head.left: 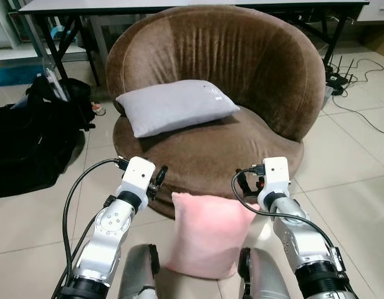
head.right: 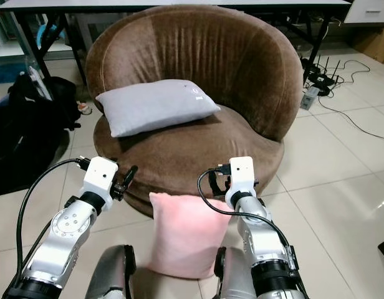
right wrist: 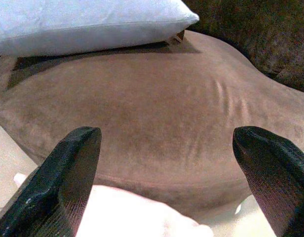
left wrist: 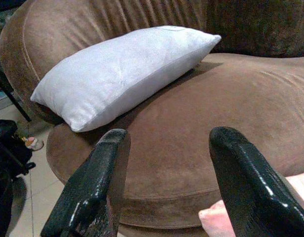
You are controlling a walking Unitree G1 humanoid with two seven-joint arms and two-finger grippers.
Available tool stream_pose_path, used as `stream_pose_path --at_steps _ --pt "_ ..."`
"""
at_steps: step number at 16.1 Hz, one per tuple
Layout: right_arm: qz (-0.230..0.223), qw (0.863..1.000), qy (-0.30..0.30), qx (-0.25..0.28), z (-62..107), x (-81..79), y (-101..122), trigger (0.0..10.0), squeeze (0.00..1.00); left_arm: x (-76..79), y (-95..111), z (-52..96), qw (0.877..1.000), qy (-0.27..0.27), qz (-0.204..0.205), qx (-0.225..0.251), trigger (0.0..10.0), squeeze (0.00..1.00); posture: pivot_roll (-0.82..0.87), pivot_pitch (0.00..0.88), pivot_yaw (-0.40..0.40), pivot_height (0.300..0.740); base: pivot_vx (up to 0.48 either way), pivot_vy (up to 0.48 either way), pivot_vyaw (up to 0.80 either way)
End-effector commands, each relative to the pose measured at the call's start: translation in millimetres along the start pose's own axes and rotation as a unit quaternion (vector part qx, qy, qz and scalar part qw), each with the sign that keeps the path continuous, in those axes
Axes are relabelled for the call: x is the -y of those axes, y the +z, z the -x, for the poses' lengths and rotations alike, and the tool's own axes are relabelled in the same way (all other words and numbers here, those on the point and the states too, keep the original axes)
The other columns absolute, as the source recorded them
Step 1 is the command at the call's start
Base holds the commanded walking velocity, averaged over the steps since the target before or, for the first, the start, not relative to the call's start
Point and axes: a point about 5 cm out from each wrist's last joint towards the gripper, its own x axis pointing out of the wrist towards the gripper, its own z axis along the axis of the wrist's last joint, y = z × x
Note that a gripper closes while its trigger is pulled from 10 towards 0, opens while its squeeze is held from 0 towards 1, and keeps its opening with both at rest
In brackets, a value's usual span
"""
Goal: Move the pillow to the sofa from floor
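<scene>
A pink pillow (head.left: 207,237) stands on the tiled floor, leaning against the front of the round brown sofa (head.left: 242,68). A grey pillow (head.left: 173,106) lies on the sofa seat towards its left. My left gripper (head.left: 158,180) is open just left of the pink pillow's top corner. My right gripper (head.left: 245,185) is open at the pillow's top right corner. Through the left wrist view, the open fingers (left wrist: 93,197) frame the seat and grey pillow (left wrist: 122,74). The pink pillow (right wrist: 132,212) lies low between the right gripper's spread fingers (right wrist: 63,182).
A black bag (head.left: 30,143) lies on the floor to the left. Behind the sofa stands a table (head.left: 179,6) on black legs. Cables and a router (head.left: 341,78) lie on the tiles at the right. My own legs (head.left: 139,274) flank the pink pillow.
</scene>
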Motion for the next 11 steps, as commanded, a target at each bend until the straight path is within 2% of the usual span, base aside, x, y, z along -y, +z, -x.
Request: stream_pose_path --at_steps 1,8,11 --pt "-0.002 1.000 -0.002 0.005 -1.5 0.7 4.8 10.0 0.00 -0.5 0.4 -0.6 1.000 0.001 -0.002 -0.001 10.0 0.00 0.02 0.000 0.002 0.542 0.000 0.000 0.00" --pt "-0.003 1.000 -0.001 0.004 -0.7 0.6 4.0 10.0 0.00 0.7 -0.3 0.3 1.000 -0.001 -0.002 -0.003 10.0 0.00 0.02 0.000 0.004 0.542 0.000 0.000 0.00" --pt "-0.004 1.000 0.000 0.003 -1.1 -0.6 3.6 10.0 0.00 0.9 -0.7 0.6 1.000 -0.002 -0.003 -0.004 10.0 0.00 0.02 0.000 0.005 0.527 0.000 0.000 0.00"
